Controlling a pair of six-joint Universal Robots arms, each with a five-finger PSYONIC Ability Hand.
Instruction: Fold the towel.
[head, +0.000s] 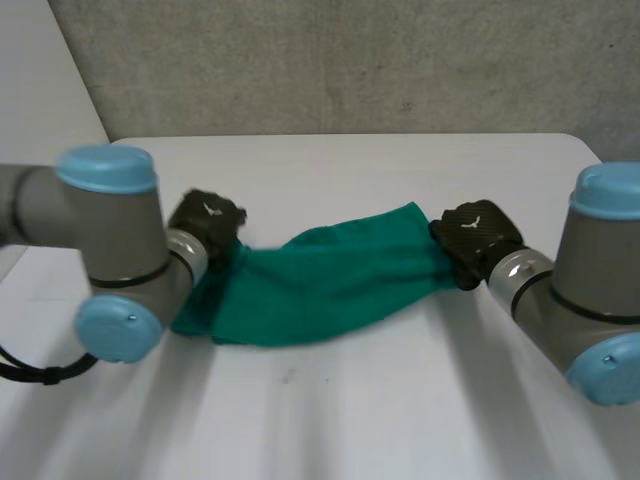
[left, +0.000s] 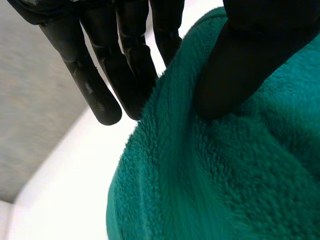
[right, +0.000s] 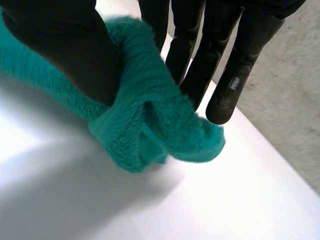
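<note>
- Towel (head: 320, 280): green terry, bunched into a long rumpled band above the middle of the white table (head: 350, 420), stretched between the two hands, right end set farther back than left end.
- Left hand (head: 207, 222): at the towel's left end, clamped on the cloth.
- Left wrist view: thumb (left: 235, 75) pressed down into the pile near the towel's edge; straight fingers (left: 102, 95) on the other side of that edge, tips just past it; cloth pinched between thumb and fingers.
- Right hand (head: 475, 240): at the towel's right end, likewise gripping the cloth.
- Right wrist view: right thumb (right: 75, 55) bearing on the gathered end; right fingers (right: 232, 90) straight behind it; cloth nipped between the two, with a folded tip sticking out beyond the thumb, close over the table. Contact between that tip and the table: cannot tell.
- Left arm (head: 100, 250) and right arm (head: 590, 290): reaching in from opposite sides of the table, each grey with light-blue caps, one at either end of the towel.
- Mid-section of the towel: held up off the table, wider and smoother than the two gripped ends.
</note>
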